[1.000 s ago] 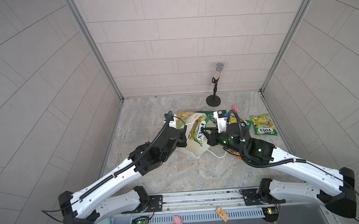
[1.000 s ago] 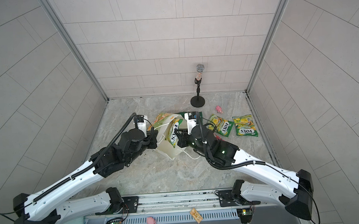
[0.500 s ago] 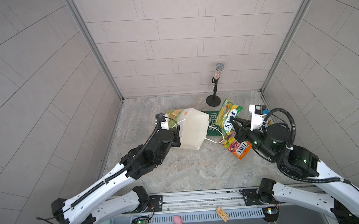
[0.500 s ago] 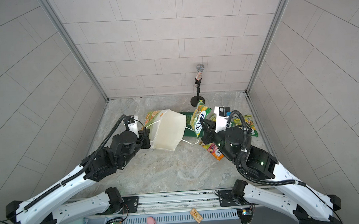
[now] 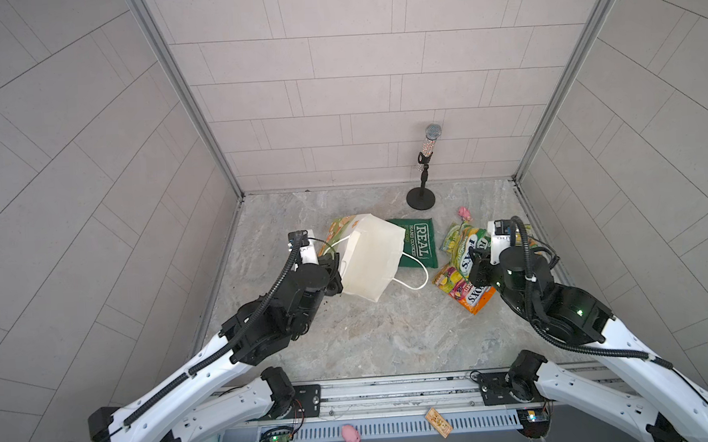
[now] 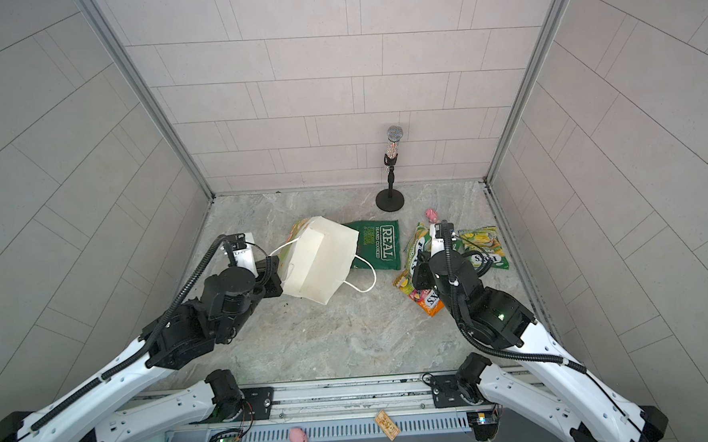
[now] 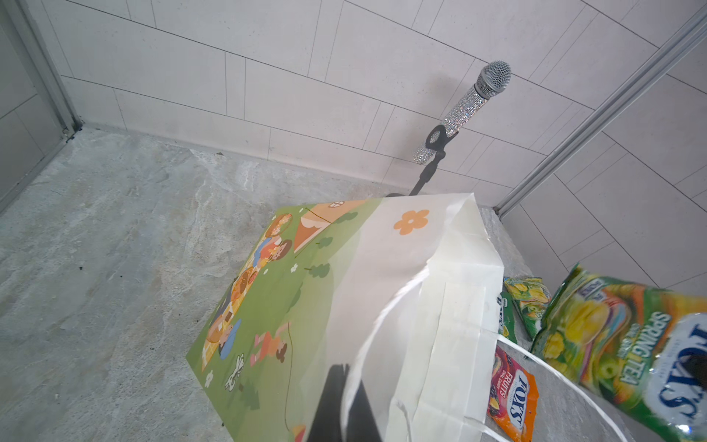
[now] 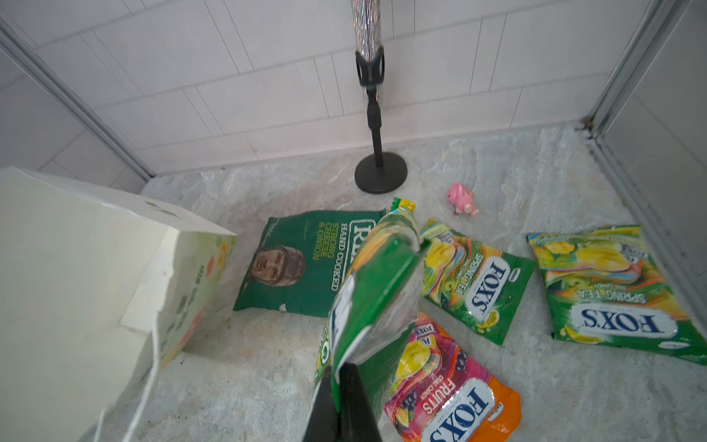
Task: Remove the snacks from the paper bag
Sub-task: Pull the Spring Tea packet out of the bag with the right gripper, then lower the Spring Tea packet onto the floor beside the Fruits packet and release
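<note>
The right gripper pinches a glossy, crinkled green FOX'S packet, held upright. Around it, flat on the marbled table, lie the orange packet, two green packets and the matte dark REAL crisp packet. The left gripper is clamped on one cord handle of the stiff white paper bag — boxy, tilted, other handle trailing.

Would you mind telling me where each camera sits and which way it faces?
Both top views: overhead above the base rail, looking down; both arms show.
Left wrist: on the left arm, facing the back wall; left gripper shut on the paper bag.
Right wrist: on the right arm, facing likewise; right gripper shut on a yellow-green packet.
Both wrists share: microphone stand, orange-pink packet.
</note>
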Tool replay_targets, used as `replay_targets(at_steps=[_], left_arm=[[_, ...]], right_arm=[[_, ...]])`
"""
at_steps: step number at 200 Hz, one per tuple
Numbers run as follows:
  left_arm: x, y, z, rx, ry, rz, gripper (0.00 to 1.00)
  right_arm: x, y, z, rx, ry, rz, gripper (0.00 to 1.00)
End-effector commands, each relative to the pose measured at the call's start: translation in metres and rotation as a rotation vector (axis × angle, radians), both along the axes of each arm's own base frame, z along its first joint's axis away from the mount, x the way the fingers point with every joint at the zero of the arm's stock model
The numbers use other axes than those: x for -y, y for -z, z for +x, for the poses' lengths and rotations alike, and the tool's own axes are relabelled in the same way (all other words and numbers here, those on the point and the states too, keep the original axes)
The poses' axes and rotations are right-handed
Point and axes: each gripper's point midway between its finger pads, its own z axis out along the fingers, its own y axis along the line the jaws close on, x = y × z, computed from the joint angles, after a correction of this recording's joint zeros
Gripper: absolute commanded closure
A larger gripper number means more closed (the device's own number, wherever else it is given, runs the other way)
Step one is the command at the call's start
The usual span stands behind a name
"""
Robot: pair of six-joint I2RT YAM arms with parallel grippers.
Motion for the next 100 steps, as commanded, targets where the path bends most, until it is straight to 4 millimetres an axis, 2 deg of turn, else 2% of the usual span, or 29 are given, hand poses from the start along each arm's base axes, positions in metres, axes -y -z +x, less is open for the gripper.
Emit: replay_targets(at_steps=[1,20,40,70,100], left_arm=[[-0.013,0.002,-0.002,0.009,-0.043,0.034,1.00],[-0.016,0.005,-0.002,0.006,-0.049,0.043,1.00],[-0.017,0.007,-0.002,0.003,-0.058,0.046,1.00],[-0.017,0.009,-0.002,0.002,-0.060,0.048,1.00],[-0.016,0.009,-0.002,0.001,-0.057,0.046,1.00]], right_arm=[[-0.037,0.017,-0.005,-0.094,-0.176,0.126,1.00],[-0.067,0.028,-0.007,-0.150,-0.308,0.205,1.00],[-0.088,0.033,-0.008,-0.186,-0.389,0.269,1.00],[-0.106,0.044,-0.009,-0.225,-0.457,0.318,1.00],[-0.121,0.064,-0.009,-0.288,-0.502,0.368,1.00]])
